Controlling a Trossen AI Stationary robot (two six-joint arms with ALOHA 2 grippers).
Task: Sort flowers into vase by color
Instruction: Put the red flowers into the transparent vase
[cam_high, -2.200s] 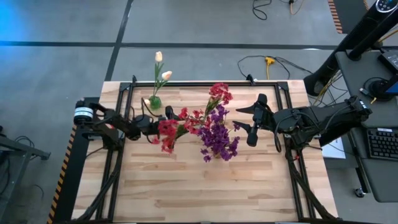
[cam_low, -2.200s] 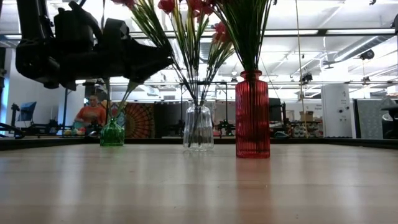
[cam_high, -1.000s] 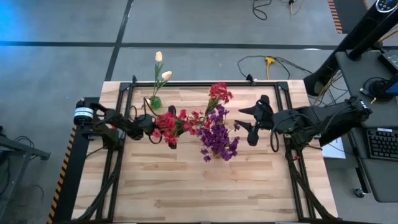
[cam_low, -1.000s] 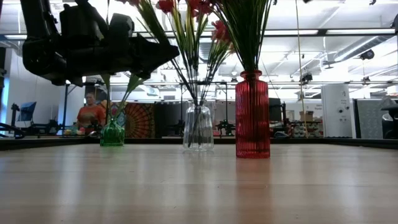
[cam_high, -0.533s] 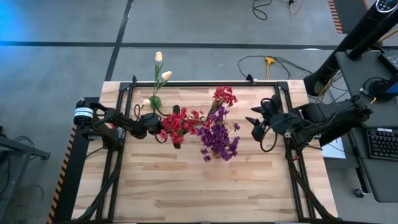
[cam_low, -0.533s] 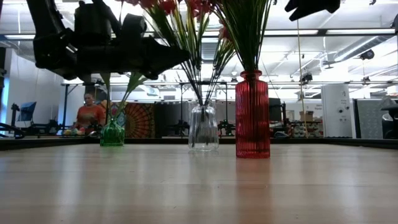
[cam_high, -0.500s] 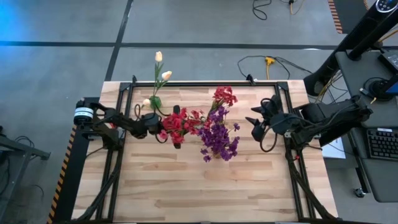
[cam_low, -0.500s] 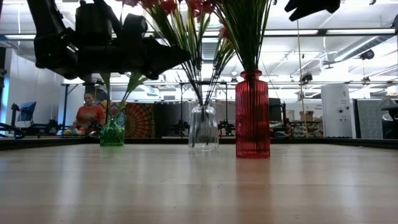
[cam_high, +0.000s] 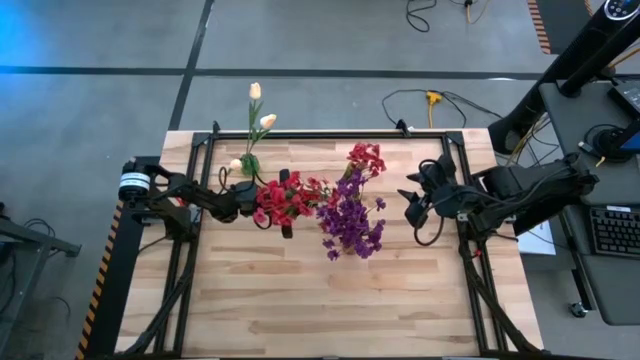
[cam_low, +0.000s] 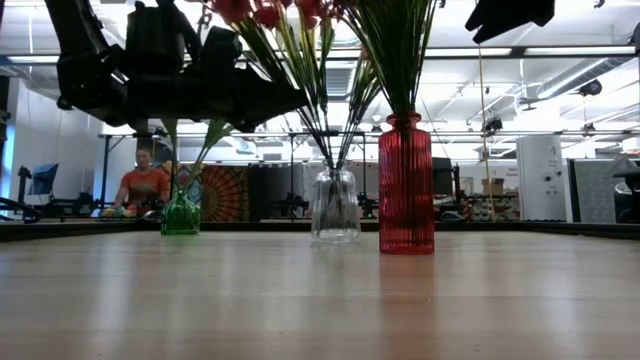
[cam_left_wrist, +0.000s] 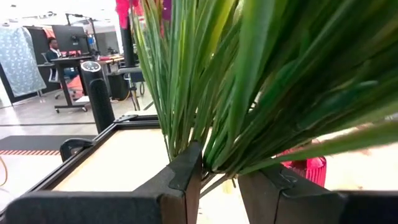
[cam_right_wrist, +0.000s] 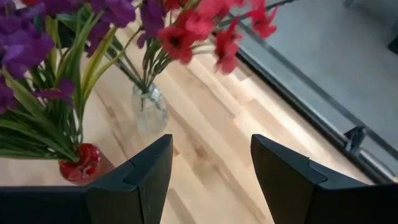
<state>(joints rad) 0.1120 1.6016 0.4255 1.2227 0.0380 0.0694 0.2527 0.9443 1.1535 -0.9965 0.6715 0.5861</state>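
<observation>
Red flowers (cam_high: 292, 198) stand with their stems in a clear glass vase (cam_low: 335, 205) on the table; another red cluster (cam_high: 366, 157) leans toward the far right. My left gripper (cam_left_wrist: 219, 177) reaches in level from the table's left and is shut on their green stems above the vase neck. Purple flowers (cam_high: 350, 222) fill a red vase (cam_low: 406, 185). Cream tulips (cam_high: 262, 110) stand in a small green vase (cam_low: 181, 215) at the far edge. My right gripper (cam_right_wrist: 211, 168) hangs open, high over the table's right side, pointing down at the vases. My left gripper pinches a bundle of the red flowers' green stems and leaves (cam_left_wrist: 208, 158) between its two fingers (cam_left_wrist: 186, 174). The fingers come in level from the table's left and lie across the stems. The stems fan upward past the fingers, and their lower ends stay in the clear vase, which stands upright on the table.
A black frame rail (cam_high: 330, 133) runs round the tabletop. The three vases stand close together in the far half of the table. Bare wood (cam_high: 320, 300) lies toward the near edge. A person (cam_low: 146, 185) sits in the room beyond.
My left gripper has gone a little toward the table's right edge with the stems. The clear vase has slid along the table the same way, staying upright, and the red blossoms have shifted with it. My right gripper has drawn back toward the right edge and tipped downward.
</observation>
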